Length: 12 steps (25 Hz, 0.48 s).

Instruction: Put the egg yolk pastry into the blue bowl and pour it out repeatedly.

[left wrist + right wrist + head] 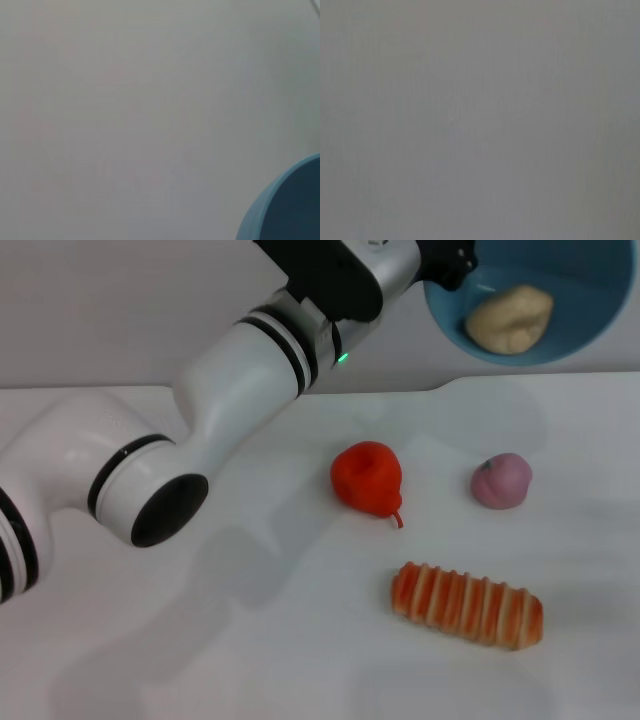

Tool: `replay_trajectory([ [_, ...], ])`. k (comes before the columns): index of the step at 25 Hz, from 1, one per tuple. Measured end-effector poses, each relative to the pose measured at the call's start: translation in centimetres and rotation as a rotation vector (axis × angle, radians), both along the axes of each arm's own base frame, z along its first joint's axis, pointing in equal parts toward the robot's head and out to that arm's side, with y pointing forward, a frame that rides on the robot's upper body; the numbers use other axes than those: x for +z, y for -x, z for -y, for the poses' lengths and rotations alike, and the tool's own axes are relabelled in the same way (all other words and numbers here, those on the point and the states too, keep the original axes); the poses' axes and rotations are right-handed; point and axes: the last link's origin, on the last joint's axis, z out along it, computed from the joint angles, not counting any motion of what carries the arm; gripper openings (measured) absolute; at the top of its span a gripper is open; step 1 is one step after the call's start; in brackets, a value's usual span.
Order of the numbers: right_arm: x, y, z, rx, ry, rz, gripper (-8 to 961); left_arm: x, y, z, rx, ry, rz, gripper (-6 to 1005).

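Observation:
The blue bowl (590, 300) hangs in the air at the top right of the head view, tipped so that its inside faces the camera. Inside it, against the lower wall, lies the egg yolk pastry (510, 318), a pale beige bun. My left arm reaches across from the left, and my left gripper (452, 266) is shut on the bowl's left rim. Part of the blue bowl (287, 210) also shows in a corner of the left wrist view. My right gripper is out of view; the right wrist view shows only a plain grey surface.
A red pepper-shaped toy (367, 478) lies on the white table (250, 640) below the bowl, with a pink peach-shaped bun (501, 481) to its right. Nearer the front lies a long orange-striped bread (466, 604). The left arm's elbow (150, 490) hangs over the table's left side.

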Motion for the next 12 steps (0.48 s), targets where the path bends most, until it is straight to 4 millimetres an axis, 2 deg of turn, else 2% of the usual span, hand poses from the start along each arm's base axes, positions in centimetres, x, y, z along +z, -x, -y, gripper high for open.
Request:
replay_trajectory([
  [5, -0.15, 0.09, -0.19, -0.001, 0.007, -0.003, 663, 0.09, 0.04, -0.17, 0.004, -0.016, 0.050, 0],
  [12, -0.10, 0.19, -0.39, 0.002, 0.007, -0.003, 663, 0.56, -0.74, -0.28, -0.083, -0.158, -0.046, -1],
])
